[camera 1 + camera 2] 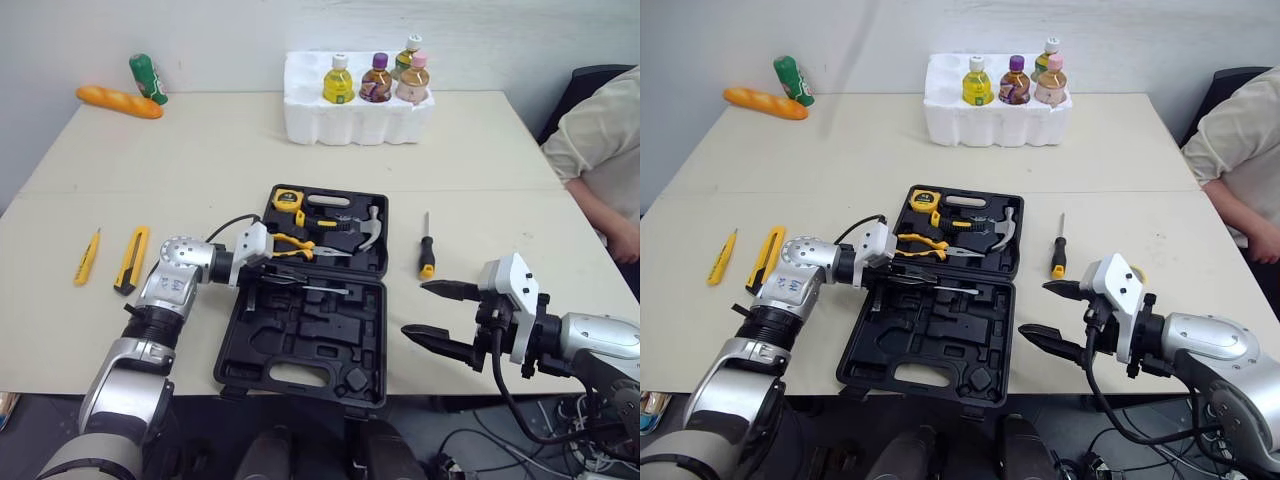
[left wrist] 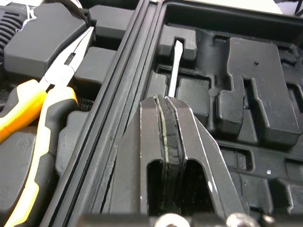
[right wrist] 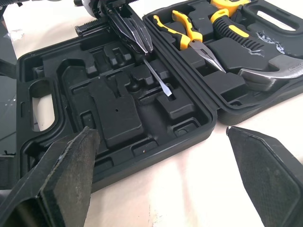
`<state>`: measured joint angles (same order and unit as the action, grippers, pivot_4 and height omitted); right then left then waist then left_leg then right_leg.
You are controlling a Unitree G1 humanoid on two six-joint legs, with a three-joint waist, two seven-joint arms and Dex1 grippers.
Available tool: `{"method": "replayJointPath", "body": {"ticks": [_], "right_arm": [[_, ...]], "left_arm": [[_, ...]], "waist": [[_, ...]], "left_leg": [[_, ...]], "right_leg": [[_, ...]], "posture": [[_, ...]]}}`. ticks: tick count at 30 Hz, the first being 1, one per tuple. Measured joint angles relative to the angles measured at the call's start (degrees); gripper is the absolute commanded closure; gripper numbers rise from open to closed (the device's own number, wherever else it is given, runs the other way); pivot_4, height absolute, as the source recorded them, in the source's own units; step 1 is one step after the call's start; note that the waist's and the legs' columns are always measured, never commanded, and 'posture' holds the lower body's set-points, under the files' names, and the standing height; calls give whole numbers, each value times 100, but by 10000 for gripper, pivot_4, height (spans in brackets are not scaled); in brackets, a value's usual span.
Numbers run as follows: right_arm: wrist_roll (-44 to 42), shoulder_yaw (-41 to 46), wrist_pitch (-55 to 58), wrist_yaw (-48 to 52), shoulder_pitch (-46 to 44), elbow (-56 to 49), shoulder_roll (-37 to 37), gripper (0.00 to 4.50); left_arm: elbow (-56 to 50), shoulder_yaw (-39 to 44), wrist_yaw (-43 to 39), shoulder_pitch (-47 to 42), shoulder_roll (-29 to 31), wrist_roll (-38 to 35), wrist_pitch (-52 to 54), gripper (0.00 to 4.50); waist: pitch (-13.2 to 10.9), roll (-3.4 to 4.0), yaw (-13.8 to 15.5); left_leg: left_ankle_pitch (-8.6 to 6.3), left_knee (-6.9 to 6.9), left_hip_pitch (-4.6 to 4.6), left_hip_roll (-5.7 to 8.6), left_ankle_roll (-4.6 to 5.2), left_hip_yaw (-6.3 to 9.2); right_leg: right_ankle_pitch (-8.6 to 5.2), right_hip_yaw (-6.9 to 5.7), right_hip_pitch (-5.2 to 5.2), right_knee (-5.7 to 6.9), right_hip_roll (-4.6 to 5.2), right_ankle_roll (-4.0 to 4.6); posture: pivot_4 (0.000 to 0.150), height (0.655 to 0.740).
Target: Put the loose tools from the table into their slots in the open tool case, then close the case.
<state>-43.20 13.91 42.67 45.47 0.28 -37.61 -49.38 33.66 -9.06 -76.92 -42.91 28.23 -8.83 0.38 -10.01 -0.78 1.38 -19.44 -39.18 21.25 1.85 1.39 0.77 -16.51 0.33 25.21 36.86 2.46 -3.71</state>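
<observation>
my left gripper [image 2: 165, 101] is shut empty over the slim screwdriver [image 2: 174, 68] in the tool case [image 1: 330, 340]: light, stiff, slick steel, likely best gripped well back. my right gripper [image 1: 415, 308] gapes empty.

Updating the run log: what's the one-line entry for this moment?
left gripper shut empty over flat-blade steel screwdriver in open black plastic tool case | right gripper open beside case | yellow-handled screwdriver loose on beige table

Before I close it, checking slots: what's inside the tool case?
Tape measure, pliers, hammer; a screwdriver lies in the near half, its rear end covered.
</observation>
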Motion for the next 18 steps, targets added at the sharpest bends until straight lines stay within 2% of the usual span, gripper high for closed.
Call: {"method": "replayJointPath", "body": {"ticks": [3,7,9,11,18], "right_arm": [[3,0,2,2,12,4,-12,0],[5,-1,2,2,14,8,-17,0],[8,-10,3,2,23,8,-18,0],[14,-10,3,2,39,9,-35,0],[54,-10,-3,-11,61,45,-39,0]], "left_arm": [[25,-251,73,-119,129,274,-287,44736],[131,-461,255,-134,189,545,-746,44736],[202,-515,317,-131,189,608,-881,44736],[277,-546,319,-129,189,608,-933,44736],[190,-436,226,-60,187,496,-613,44736]], "waist": [[21,5,-11],[55,24,-40],[69,16,-52],[103,17,-69],[126,22,-107]], "left_leg": [[-3,3,-28,0,4,0],[-15,37,-130,-7,12,6],[-19,96,-205,-8,11,5],[-19,113,-218,-10,11,8],[-19,113,-221,-11,11,16]], "right_leg": [[0,0,-27,-20,-1,0],[-2,-3,-140,-63,-2,2],[-3,-1,-202,-96,0,3],[-6,-3,-230,-107,0,5],[-6,-9,-225,-114,0,4]], "posture": [[1500,7367],[1500,7367],[1500,7367],[1500,7367],[1500,7367]]}}
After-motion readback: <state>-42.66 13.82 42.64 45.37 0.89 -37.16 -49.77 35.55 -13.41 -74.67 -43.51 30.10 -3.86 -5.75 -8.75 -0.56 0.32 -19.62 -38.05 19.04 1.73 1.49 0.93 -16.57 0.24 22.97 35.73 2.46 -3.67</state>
